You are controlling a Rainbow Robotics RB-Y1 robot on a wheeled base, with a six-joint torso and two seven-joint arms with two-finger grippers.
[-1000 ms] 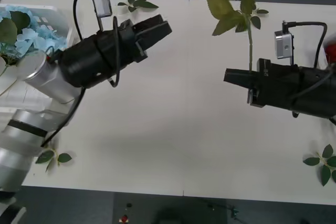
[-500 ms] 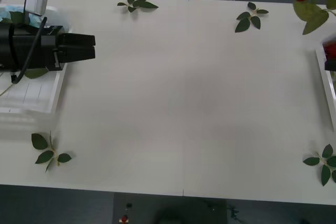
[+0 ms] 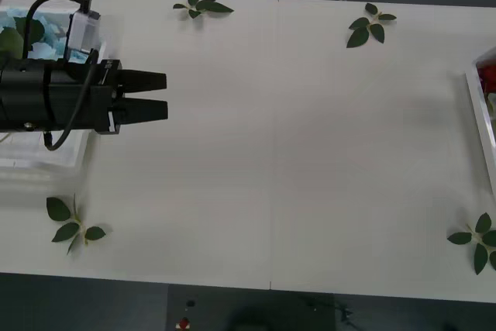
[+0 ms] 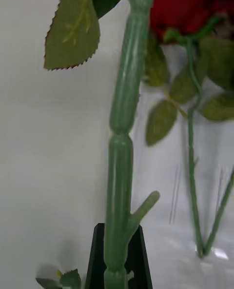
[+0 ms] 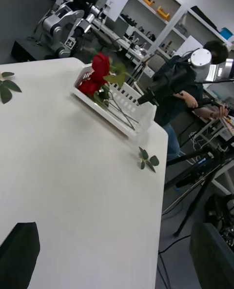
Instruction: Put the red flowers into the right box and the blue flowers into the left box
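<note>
Late stage logged: right gripper (image 4: pixel 118 269) clamped on 1 red flower (image 4: pixel 122 137) over right box (image 3: pixel 479 125) beside roses already in; left gripper (image 3: pixel 159 96) parted, empty, ahead of left box (image 3: pixel 46 162) bearing blue flowers (image 3: pixel 40 27).

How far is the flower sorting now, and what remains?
Blue flowers lie in the left box; roses lie in the right box. The right gripper holds one more rose over that box, still to drop. The left gripper is open.
</note>
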